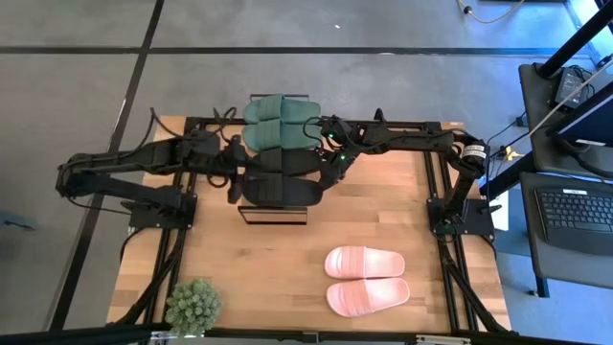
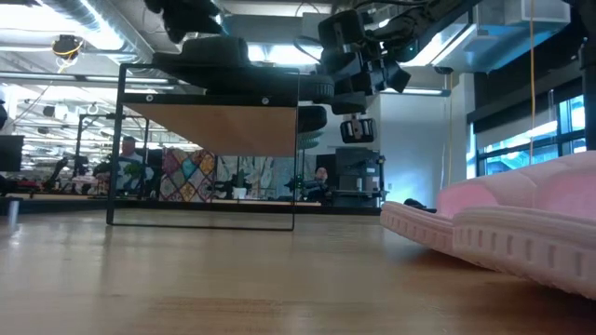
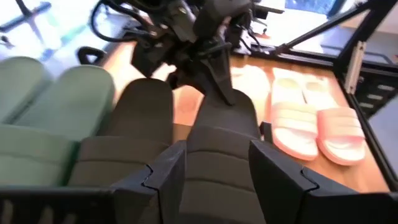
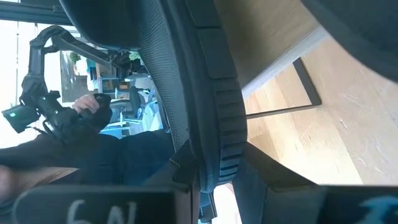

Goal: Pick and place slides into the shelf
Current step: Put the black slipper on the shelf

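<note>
The shelf (image 1: 273, 215) stands mid-table, and its plank (image 2: 214, 126) shows in the low view. Two dark green slides (image 1: 283, 113) and two black slides (image 1: 278, 177) lie on it. My right gripper (image 1: 328, 161) is shut on the right end of one black slide (image 3: 217, 124). My left gripper (image 3: 217, 186) is open at that slide's left end. The other black slide (image 3: 137, 124) lies beside it. The pale pink pair (image 1: 366, 280) rests sole-down on the table near the right front. My left gripper's fingers (image 3: 168, 180) show at both sides of the black slide's strap; I cannot tell whether they touch it or hover above it. My right gripper pinches the black slide's sole edge (image 4: 217, 130) between its two fingers at the end nearest the table's right, coming in from the right. The slide lies about level on the shelf top.
A small green potted plant (image 1: 192, 307) stands at the table's near left corner. The pink slides (image 2: 521, 223) fill the near right of the low view. Bare wood lies between the shelf and the near edge. People and desks show in the room beyond.
</note>
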`<state>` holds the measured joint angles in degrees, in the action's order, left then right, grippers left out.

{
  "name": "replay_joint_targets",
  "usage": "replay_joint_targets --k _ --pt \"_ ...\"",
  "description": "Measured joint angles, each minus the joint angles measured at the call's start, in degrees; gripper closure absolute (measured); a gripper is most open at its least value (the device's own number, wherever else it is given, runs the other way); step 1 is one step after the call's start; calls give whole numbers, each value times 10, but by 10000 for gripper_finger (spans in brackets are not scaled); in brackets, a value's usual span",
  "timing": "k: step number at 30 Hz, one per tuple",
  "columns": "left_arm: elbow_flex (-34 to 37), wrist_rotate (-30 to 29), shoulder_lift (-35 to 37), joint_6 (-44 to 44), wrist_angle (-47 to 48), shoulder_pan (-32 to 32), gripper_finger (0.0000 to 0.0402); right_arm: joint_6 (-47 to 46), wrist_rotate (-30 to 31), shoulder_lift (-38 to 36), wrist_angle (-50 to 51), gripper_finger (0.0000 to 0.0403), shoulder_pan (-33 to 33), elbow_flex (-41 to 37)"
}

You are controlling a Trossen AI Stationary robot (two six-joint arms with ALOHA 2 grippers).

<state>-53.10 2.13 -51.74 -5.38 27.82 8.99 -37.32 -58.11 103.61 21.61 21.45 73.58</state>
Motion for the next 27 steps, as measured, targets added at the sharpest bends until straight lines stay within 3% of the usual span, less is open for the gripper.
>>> replay_joint_targets --k 9,15,27 --pt "-7 45 -72 -4 7 4 236 0 0 0 0 332 0 0" --pt "-8 83 -79 -20 16 20 236 0 2 0 0 331 0 0" --pt "0 88 -80 -55 40 23 236 0 2 0 -3 330 0 0"
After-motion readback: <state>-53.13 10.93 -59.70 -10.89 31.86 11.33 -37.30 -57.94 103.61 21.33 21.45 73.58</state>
